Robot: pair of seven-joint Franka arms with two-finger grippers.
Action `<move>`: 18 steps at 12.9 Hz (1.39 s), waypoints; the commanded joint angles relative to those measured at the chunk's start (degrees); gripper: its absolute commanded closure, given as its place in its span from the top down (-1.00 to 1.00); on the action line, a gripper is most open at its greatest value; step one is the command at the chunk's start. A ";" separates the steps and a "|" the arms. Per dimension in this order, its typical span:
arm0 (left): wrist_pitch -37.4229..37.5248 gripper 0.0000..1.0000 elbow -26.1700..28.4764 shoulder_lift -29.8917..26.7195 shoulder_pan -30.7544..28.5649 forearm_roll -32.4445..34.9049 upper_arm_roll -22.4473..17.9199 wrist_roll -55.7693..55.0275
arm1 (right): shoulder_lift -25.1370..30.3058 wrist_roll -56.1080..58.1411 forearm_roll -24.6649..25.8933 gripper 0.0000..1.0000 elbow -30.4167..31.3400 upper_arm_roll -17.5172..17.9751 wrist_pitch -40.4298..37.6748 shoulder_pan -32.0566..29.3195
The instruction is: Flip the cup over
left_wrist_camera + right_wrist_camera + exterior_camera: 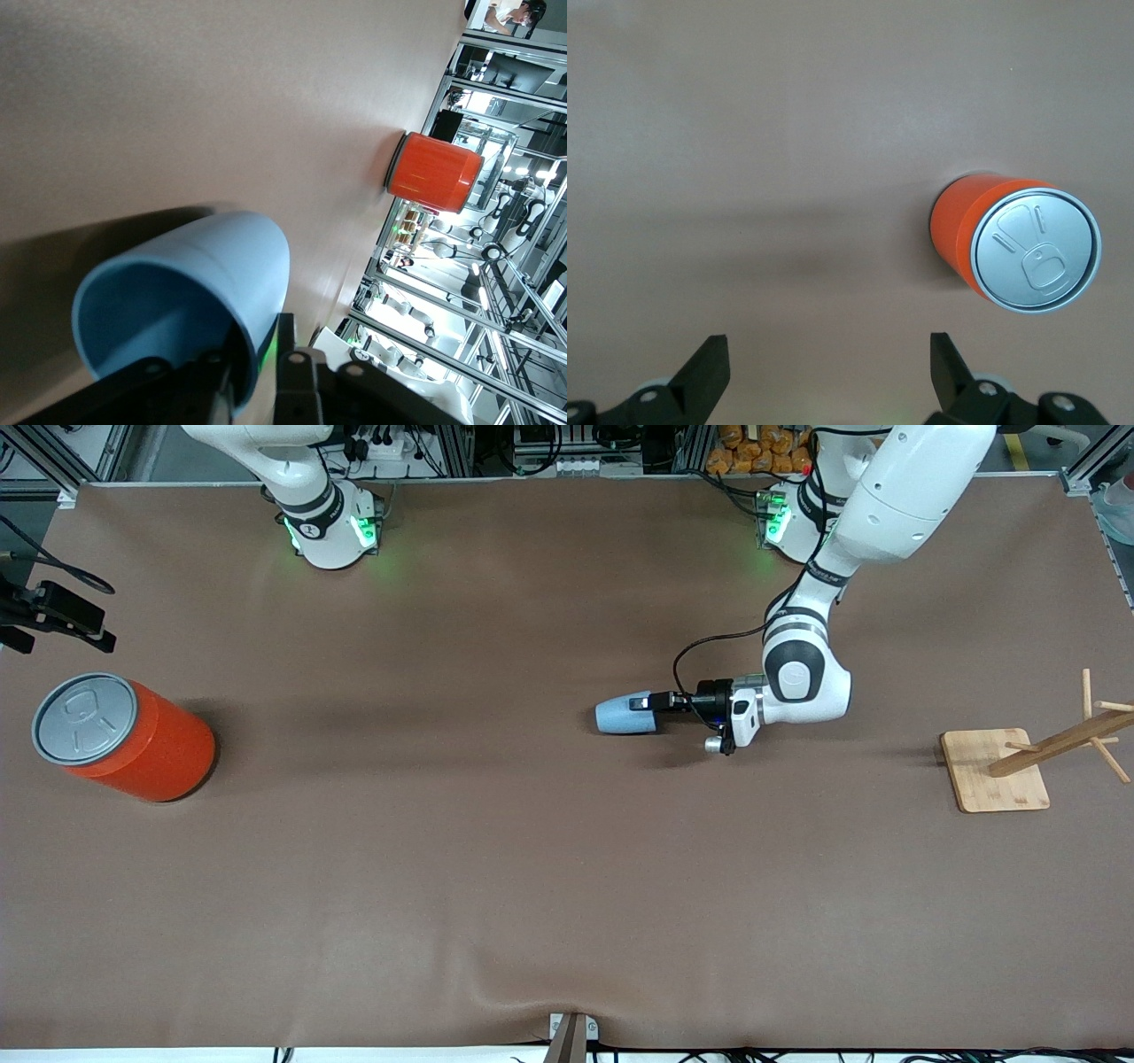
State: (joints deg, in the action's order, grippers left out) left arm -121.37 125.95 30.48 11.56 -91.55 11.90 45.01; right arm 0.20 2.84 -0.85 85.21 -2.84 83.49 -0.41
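Observation:
The light-blue cup [623,715] lies on its side near the middle of the table, its mouth turned toward the left arm's end. My left gripper [654,702] is closing on the cup's rim. In the left wrist view the cup [221,266] shows its darker inside, and the left gripper [257,376] has one finger inside the mouth and the other finger [297,372] outside the wall. The right gripper [830,367] hangs open and holds nothing, high over the table near the right arm's end; the front view shows that arm's base and gripper.
A large orange can [124,735] with a grey lid stands at the right arm's end, also in the right wrist view as the can [1014,243]. A wooden peg rack [1028,757] on a bamboo base sits at the left arm's end. The black right gripper juts over the table edge.

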 commanded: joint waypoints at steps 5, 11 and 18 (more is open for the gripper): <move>-6.50 -1.00 -6.76 -0.50 2.93 -1.35 0.05 -5.52 | 1.11 0.50 0.85 1.00 0.66 0.21 -0.52 0.23; -12.22 -1.00 -11.78 -3.75 3.11 6.81 -0.47 -18.11 | 1.11 0.85 0.77 1.00 0.66 0.03 -0.87 0.15; -12.40 -1.00 -14.59 -6.21 2.24 24.11 -1.18 -27.41 | 1.03 0.94 0.50 1.00 0.66 -0.06 -1.31 -0.12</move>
State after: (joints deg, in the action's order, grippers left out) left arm -133.25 111.05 26.51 13.93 -71.24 10.88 21.26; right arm 0.22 2.98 -0.85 85.21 -2.98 82.53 -0.40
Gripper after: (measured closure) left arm 0.943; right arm 0.000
